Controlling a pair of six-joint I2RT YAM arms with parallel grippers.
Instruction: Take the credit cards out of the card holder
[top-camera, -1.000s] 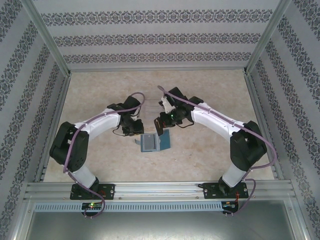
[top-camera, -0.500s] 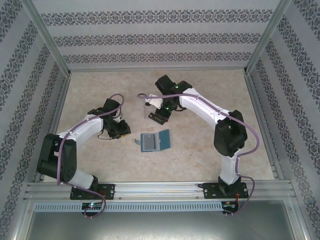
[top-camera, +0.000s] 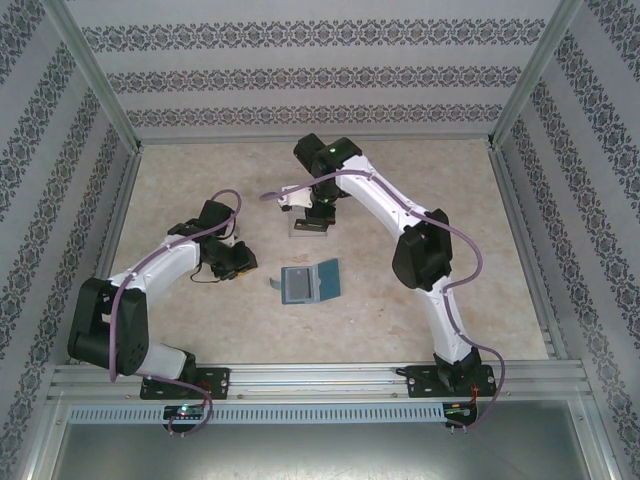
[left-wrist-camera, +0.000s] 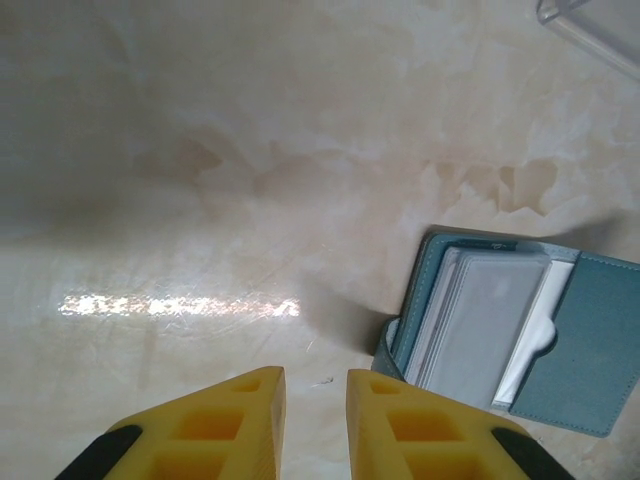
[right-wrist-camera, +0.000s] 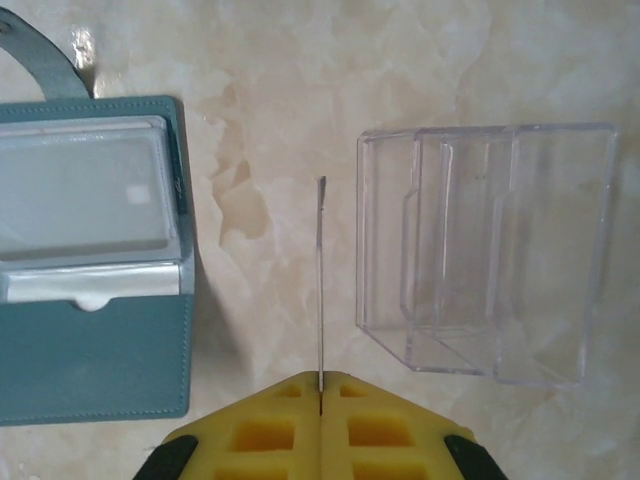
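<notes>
The credit card (right-wrist-camera: 321, 280) pinched in the right gripper (right-wrist-camera: 321, 378) shows edge-on in its wrist view, as a thin dark line, so its face and colour cannot be made out there, and whether its far end touches the table (right-wrist-camera: 270, 120) is unclear. That gripper's 2 yellow fingers are clamped flat against the card. In the right wrist view the card hangs over bare table between the card holder (right-wrist-camera: 90, 370) and the clear tray (right-wrist-camera: 560, 250), touching neither. In the overhead view the right gripper (top-camera: 312, 215) sits at the tray (top-camera: 308, 228) and the card shows as a dark rectangle at its fingers. The card holder (top-camera: 310, 283) lies open near the middle of the table, on the near side of the tray. A stack of cards (right-wrist-camera: 80, 195) fills 1 of its panels behind a greyish pocket face; how many there are is hard to tell. Its strap (right-wrist-camera: 30, 50) is cut off by the picture edge. The left gripper (left-wrist-camera: 316, 385) hovers just left of the card holder (left-wrist-camera: 600, 340), fingers narrowly parted and grasping nothing. A corner of the tray (left-wrist-camera: 590, 25) is cut off at the far edge there.
</notes>
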